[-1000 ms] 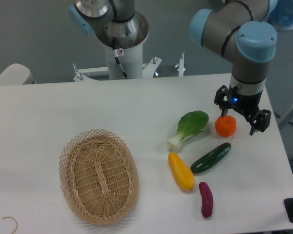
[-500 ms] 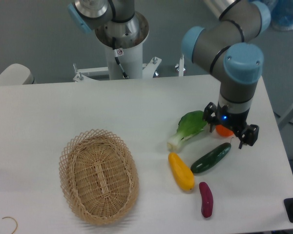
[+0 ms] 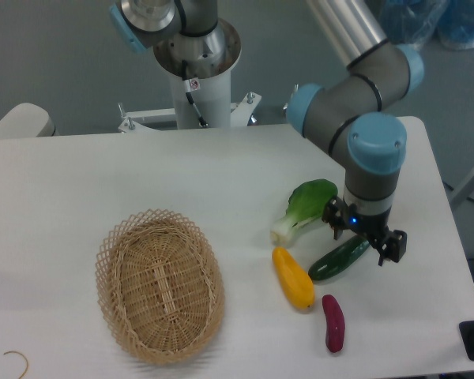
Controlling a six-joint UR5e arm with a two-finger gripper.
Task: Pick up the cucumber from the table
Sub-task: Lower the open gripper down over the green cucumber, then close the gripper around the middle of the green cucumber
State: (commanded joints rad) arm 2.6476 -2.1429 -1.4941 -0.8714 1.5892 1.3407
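Straddling the upper end of the cucumber point(image 3: 340, 258), the gripper point(image 3: 363, 239) hangs with its jaws spread wide, one on each side, nothing held. To grip well, I judge it should sink until the jaws flank the body, keeping the closing line across the width, and perhaps shift toward the middle for balance. The cucumber lies flat on the counter point(image 3: 142, 174), at the purple sweet potato's point(image 3: 332, 322) 12 o'clock, long axis running from 8 o'clock to 2 o'clock.
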